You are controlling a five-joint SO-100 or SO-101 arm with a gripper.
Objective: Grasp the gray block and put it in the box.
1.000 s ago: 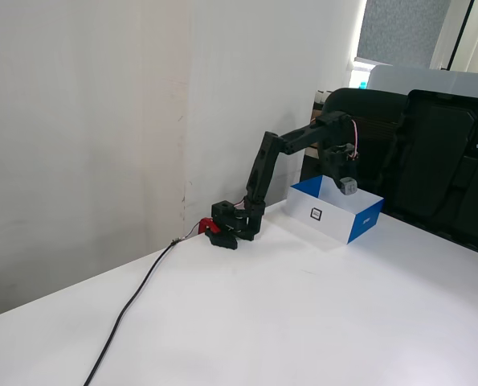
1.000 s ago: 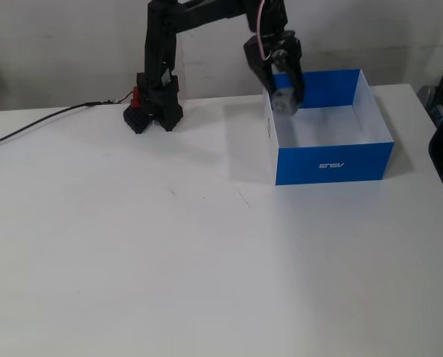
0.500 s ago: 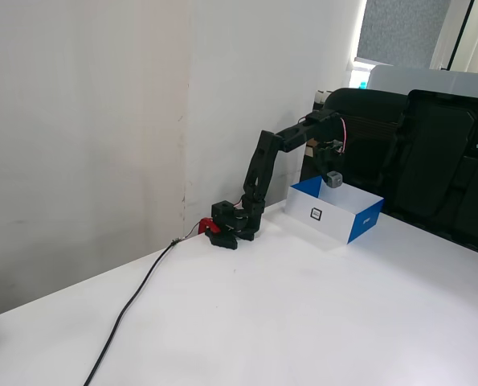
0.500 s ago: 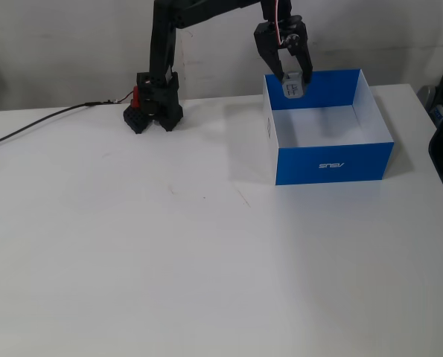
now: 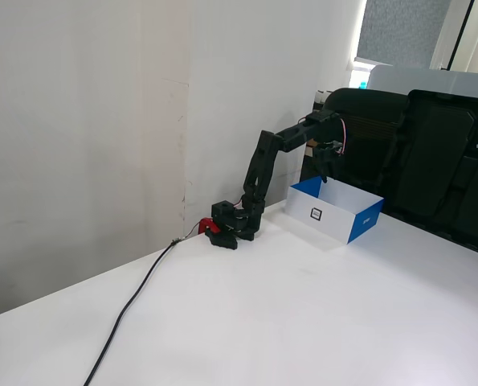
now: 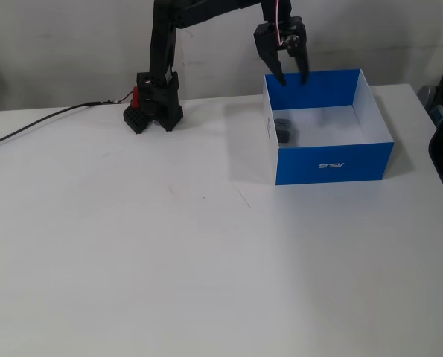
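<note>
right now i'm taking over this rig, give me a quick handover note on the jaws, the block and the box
Gripper: jaws open and empty, hanging above the box's back-left corner in the fixed view from the front.
Gray block: lying inside the box, near its left wall, clear of the gripper.
Done: block grasped, carried over and released into the box.
Left: nothing for the block; probably just pull the arm back from above the box.

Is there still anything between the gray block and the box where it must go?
Nothing visible is in the way. In a fixed view the block lies inside the box, on its white floor near the left wall. The gripper hangs open above it, holding nothing.
</note>
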